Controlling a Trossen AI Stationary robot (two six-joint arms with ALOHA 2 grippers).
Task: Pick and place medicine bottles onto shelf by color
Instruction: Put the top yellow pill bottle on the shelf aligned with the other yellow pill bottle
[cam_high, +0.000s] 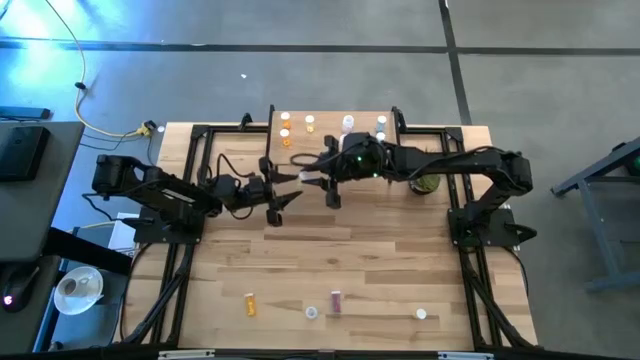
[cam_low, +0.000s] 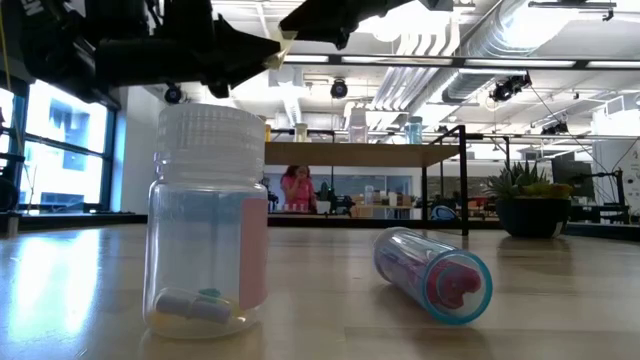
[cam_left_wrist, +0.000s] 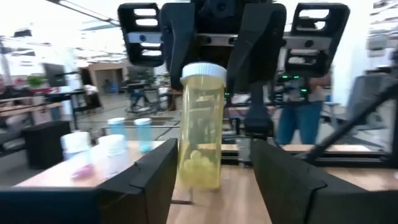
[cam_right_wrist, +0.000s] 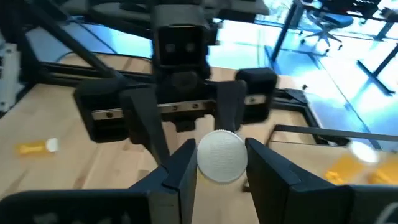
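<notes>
A yellow medicine bottle (cam_left_wrist: 199, 134) with a white cap hangs upright in mid-air over the middle of the table, behind which is the shelf (cam_high: 335, 112). My right gripper (cam_high: 312, 180) is shut on its top. My left gripper (cam_high: 285, 203) is open and faces it. Its two fingers (cam_left_wrist: 155, 180) stand level on either side of the bottle's lower half, with a gap showing on only one side. Several orange and pale bottles (cam_high: 310, 123) stand on the shelf. Other bottles lie or stand near the table's near edge: orange (cam_high: 250, 303), purple (cam_high: 336, 300) and white-capped (cam_high: 421, 314). My right gripper pinches the bottle's white cap (cam_right_wrist: 221, 155) between its two fingers, which come from the right and point mostly sideways. The bottle hangs upright below the fingers, clear of the table.
A potted plant (cam_high: 426, 184) stands under my right arm. In the low view a clear bottle (cam_low: 207, 220) stands and a purple one (cam_low: 432, 272) lies close to the near edge. A person (cam_low: 297, 186) shows far behind the table. Black frame rails (cam_high: 190, 200) run along both sides.
</notes>
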